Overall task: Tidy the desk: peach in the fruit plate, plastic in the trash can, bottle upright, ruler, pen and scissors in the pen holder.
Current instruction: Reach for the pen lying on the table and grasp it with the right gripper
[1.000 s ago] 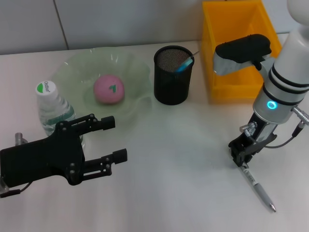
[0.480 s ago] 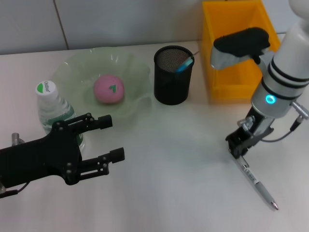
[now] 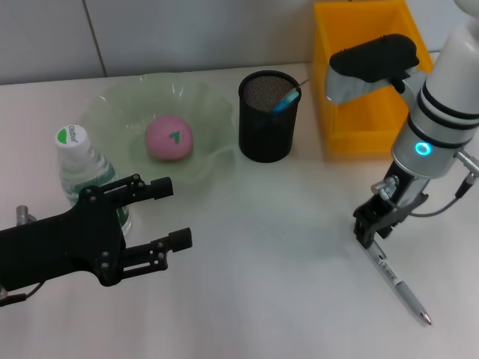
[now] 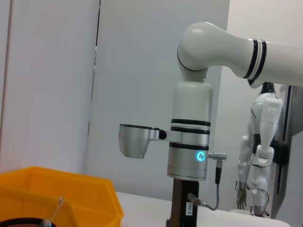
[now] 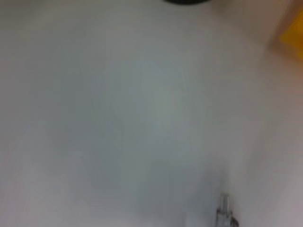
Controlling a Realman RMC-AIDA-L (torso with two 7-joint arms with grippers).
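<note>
White surface: right pincer nearly closed above the end of the silver pen, not holding it; left pincer gapes empty beside the plastic bottle, cap lettering unreadable.

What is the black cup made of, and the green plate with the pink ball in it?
The black cup looks like metal wire mesh, matte: fine holes show in its inner wall. The green plate looks like glass or clear plastic: it is see-through, glossy, with a wavy rim. Which of the two, I cannot tell.
</note>
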